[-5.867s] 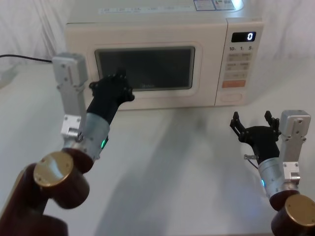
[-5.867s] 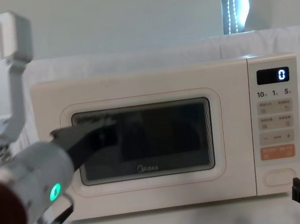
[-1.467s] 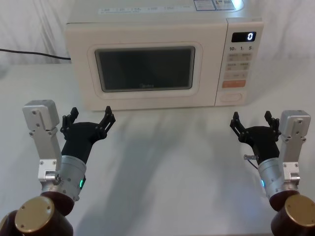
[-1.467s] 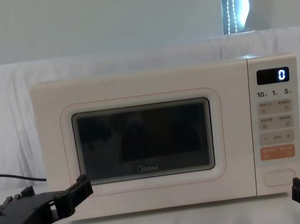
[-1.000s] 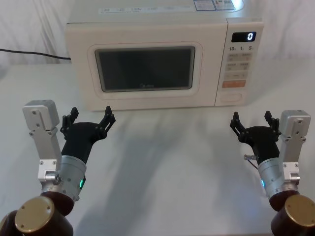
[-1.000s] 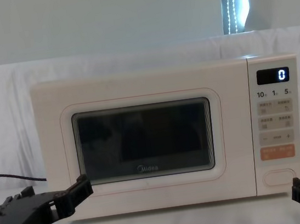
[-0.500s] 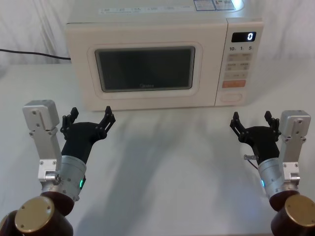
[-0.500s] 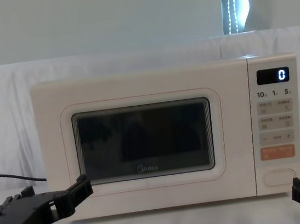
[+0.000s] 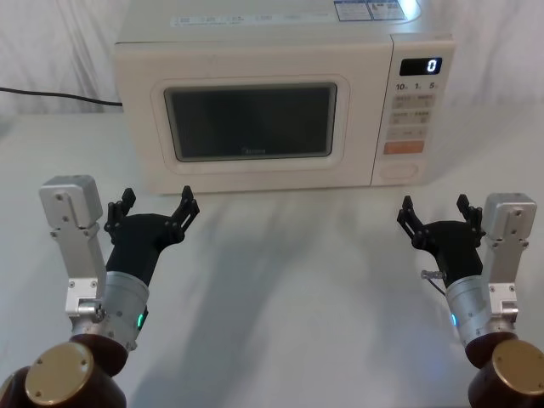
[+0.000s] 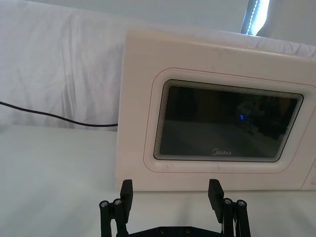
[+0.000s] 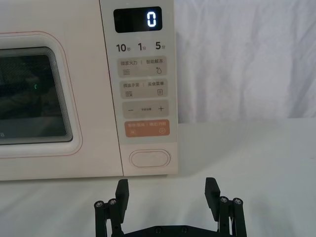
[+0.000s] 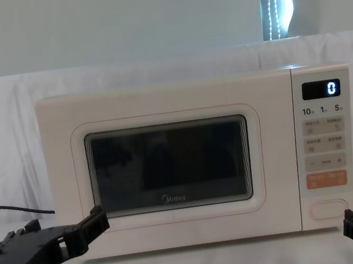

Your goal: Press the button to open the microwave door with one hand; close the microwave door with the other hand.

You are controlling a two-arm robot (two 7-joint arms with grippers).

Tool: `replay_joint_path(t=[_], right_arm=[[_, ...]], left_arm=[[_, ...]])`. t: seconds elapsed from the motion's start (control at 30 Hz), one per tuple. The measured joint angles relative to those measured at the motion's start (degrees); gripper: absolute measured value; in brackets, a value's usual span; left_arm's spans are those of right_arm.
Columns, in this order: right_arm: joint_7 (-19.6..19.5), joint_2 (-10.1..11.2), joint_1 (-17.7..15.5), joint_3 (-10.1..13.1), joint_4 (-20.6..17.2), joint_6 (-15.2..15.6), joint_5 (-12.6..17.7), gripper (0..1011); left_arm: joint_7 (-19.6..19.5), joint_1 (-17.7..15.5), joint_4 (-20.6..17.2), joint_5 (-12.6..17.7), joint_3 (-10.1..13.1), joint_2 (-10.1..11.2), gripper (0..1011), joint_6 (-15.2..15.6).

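Note:
The microwave door (image 9: 255, 174) is flush against the oven, its dark window marked "Midea" (image 10: 223, 153) (image 12: 168, 165). On the panel's lowest row sits the wide cream button (image 9: 405, 167) (image 11: 149, 158) (image 12: 328, 208), under an orange key (image 11: 148, 129). My left gripper (image 9: 155, 206) (image 10: 170, 193) hovers open above the table, short of the door's lower left. In front of the control panel my right gripper (image 9: 433, 213) (image 11: 167, 191) stands open, apart from the button. Neither holds anything.
The microwave (image 9: 212, 51) stands at the back of a white table (image 9: 289, 280) with a white cloth behind it. A black cable (image 9: 59, 98) runs off to the left. The display (image 9: 421, 64) reads 0.
Well before, my left gripper was up against the door; it has drawn back low in front of it. Over the last second neither arm moved.

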Motion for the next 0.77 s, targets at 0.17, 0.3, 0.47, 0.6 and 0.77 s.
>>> replay_joint_path(t=[0.17, 0.3, 0.47, 0.6, 0.77], right_arm=[[0.0, 0.0, 0.0, 0.0, 0.0, 0.0, 0.0, 1000], [0.0, 0.0, 0.0, 0.0, 0.0, 0.0, 0.0, 1000], [0.0, 0.0, 0.0, 0.0, 0.0, 0.0, 0.0, 1000], [0.0, 0.0, 0.0, 0.0, 0.0, 0.0, 0.0, 1000], [0.0, 0.0, 0.0, 0.0, 0.0, 0.0, 0.0, 1000]], left_arm=[[0.0, 0.0, 0.0, 0.0, 0.0, 0.0, 1001, 0.0], [0.0, 0.0, 0.0, 0.0, 0.0, 0.0, 1001, 0.0], [0.0, 0.0, 0.0, 0.0, 0.0, 0.0, 1001, 0.0], [0.0, 0.0, 0.0, 0.0, 0.0, 0.0, 1001, 0.0], [0.0, 0.0, 0.0, 0.0, 0.0, 0.0, 1001, 0.0]])
